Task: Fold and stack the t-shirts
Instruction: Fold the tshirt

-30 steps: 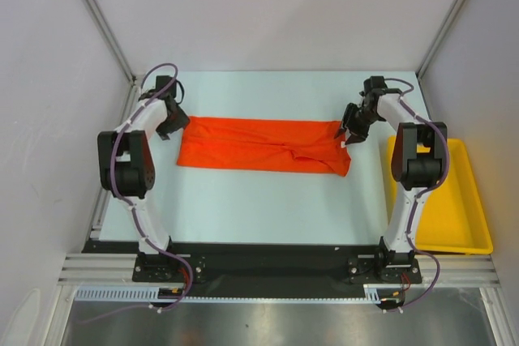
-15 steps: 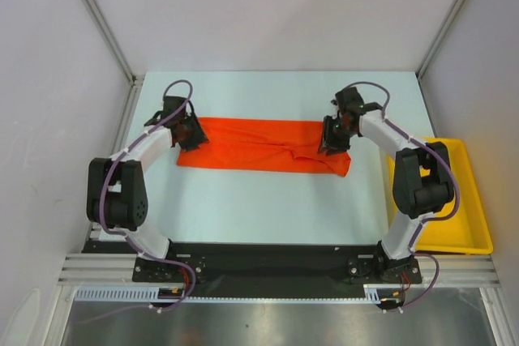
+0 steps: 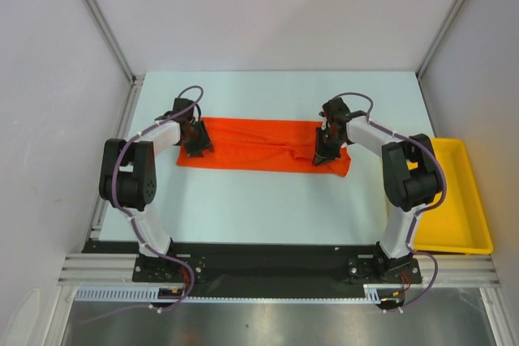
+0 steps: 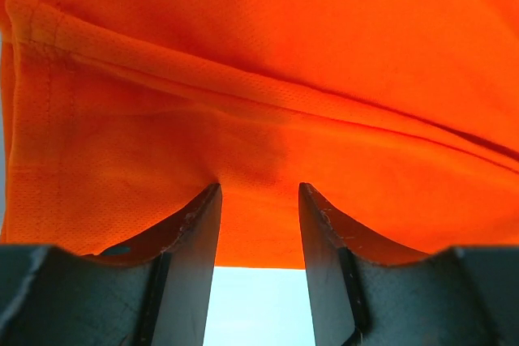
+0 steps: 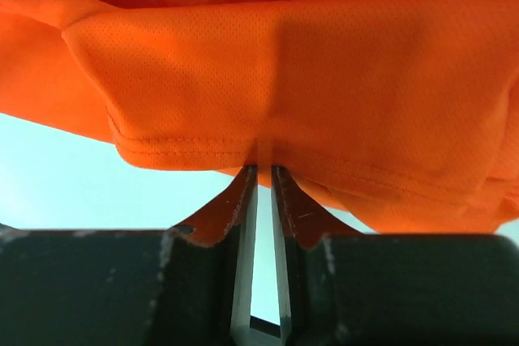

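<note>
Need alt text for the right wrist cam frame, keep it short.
The right hand pinches the stitched hem of an orange t-shirt between two dark fingers that are almost together. The cloth fills the upper part of the view in soft folds, with pale table showing below its edge.

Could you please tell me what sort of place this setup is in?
Probably a robotics lab test cell: a left arm and right arm bolted at a pale table's near edge, plain white wall panels in aluminium framing, and an orange t-shirt laid out as the workpiece.
</note>
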Available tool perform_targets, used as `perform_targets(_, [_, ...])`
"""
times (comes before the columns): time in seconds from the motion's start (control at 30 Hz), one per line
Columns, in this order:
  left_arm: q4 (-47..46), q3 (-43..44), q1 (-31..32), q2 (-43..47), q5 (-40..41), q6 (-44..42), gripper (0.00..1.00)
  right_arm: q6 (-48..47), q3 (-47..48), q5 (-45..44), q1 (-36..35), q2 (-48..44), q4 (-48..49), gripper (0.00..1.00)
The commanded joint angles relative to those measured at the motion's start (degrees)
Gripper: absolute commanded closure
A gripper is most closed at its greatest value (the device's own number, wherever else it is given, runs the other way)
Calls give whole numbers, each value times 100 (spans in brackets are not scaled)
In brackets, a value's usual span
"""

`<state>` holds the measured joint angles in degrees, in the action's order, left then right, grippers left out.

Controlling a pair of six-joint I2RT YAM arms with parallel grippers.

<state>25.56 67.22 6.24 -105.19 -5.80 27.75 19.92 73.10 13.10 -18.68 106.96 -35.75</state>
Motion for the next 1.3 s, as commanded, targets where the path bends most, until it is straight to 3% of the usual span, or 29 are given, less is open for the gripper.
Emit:
perform_targets(0.0, [124,300,-26,-54,141,-243,51,91,301,-27,-57,150,173,83])
perform_targets(0.4, [72,274,-35,-221,53,-454,49,284,1179,-291,-66,712,112,83])
perform_targets(0.9, [204,634,-35,-362,-220,-656,49,74,3772,-537,470,2031,-995,79])
perform_targets(1.1, [186,643,-44,-257,-185,-648,49,-129,3291,-747,462,1303,-1128,73])
perform_targets(1.2, [239,617,-35,-90,148,-683,49,-182,2702,-792,479,810,-1075,64])
perform_targets(1.23, [247,591,-35,-11,245,-692,46,-147,2335,-792,514,705,-1040,51])
perform_targets(1.27, [230,547,-35,68,351,-718,44,-120,2131,-748,549,390,-961,49])
